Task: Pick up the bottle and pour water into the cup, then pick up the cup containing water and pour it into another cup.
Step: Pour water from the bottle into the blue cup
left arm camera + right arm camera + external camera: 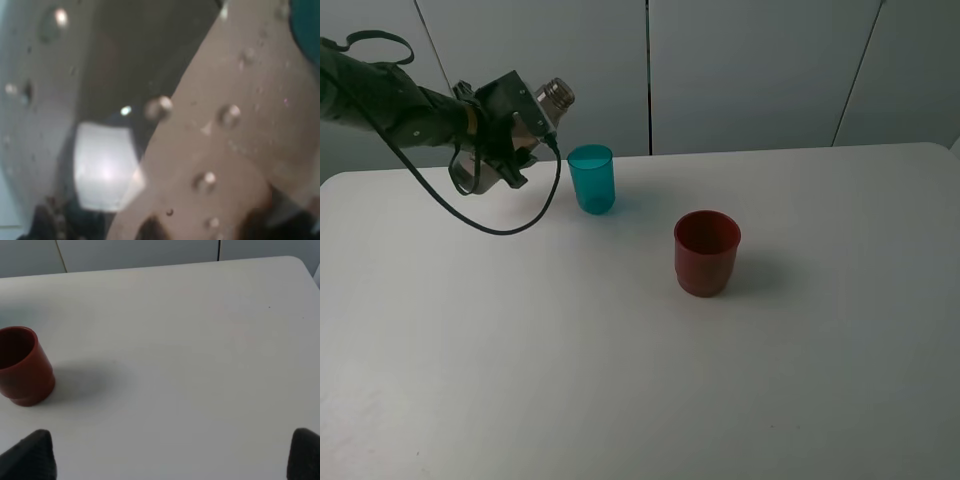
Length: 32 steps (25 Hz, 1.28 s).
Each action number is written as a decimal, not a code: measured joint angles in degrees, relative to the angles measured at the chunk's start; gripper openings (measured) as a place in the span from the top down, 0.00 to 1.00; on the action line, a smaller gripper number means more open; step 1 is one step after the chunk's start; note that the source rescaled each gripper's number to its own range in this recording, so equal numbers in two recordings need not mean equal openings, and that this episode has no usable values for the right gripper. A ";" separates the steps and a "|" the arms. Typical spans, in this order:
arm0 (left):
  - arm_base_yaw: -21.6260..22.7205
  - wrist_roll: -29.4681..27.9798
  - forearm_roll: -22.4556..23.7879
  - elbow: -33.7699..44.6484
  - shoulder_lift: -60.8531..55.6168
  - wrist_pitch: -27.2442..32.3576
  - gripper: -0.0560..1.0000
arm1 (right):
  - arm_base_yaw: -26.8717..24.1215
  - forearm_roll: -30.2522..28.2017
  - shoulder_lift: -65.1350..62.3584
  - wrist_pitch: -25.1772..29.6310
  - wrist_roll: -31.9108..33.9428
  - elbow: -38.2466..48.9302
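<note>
Above desk, rear left: left hand clamped on tilted bottle, neck near cup; right hand apart, empty.

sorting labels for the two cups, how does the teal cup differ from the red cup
The teal cup is translucent; the red cup is opaque. The teal cup is slim and tapered; the red cup is wider, with a stepped base. The teal cup stands farther back than the red cup. Both stand upright on the table, apart.
</note>
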 joint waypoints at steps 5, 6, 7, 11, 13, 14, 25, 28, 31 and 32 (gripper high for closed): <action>0.00 -5.37 8.70 -0.13 0.94 0.12 0.94 | 0.00 0.00 0.00 0.00 0.00 0.00; 0.00 -5.75 9.96 -0.17 1.33 0.12 0.94 | 0.00 0.00 0.00 0.00 0.00 0.00; 0.00 -6.25 11.08 -0.38 1.71 0.21 0.94 | 0.00 0.00 0.00 0.00 0.00 0.00; 0.00 -8.51 15.96 -1.73 3.15 0.43 0.94 | 0.00 0.00 0.00 0.00 0.00 0.00; 0.00 -8.78 17.90 -2.61 3.26 0.61 0.94 | 0.00 0.00 0.00 0.00 0.00 0.00; 0.00 -8.78 18.30 -3.06 3.26 0.80 0.94 | 0.00 0.00 0.00 0.00 0.00 0.00; 0.00 -4.48 21.28 -6.98 4.40 2.81 0.94 | 0.00 0.00 0.00 0.00 0.00 0.00; 0.00 -2.32 22.36 -7.37 4.63 3.63 0.94 | 0.00 0.00 0.00 0.00 0.00 0.00; 0.00 -1.50 23.68 -7.50 4.68 3.63 0.94 | 0.00 0.00 0.00 0.00 0.00 0.00; 0.00 -1.40 24.25 -7.50 4.79 3.63 0.94 | 0.00 0.00 0.00 0.00 0.00 0.00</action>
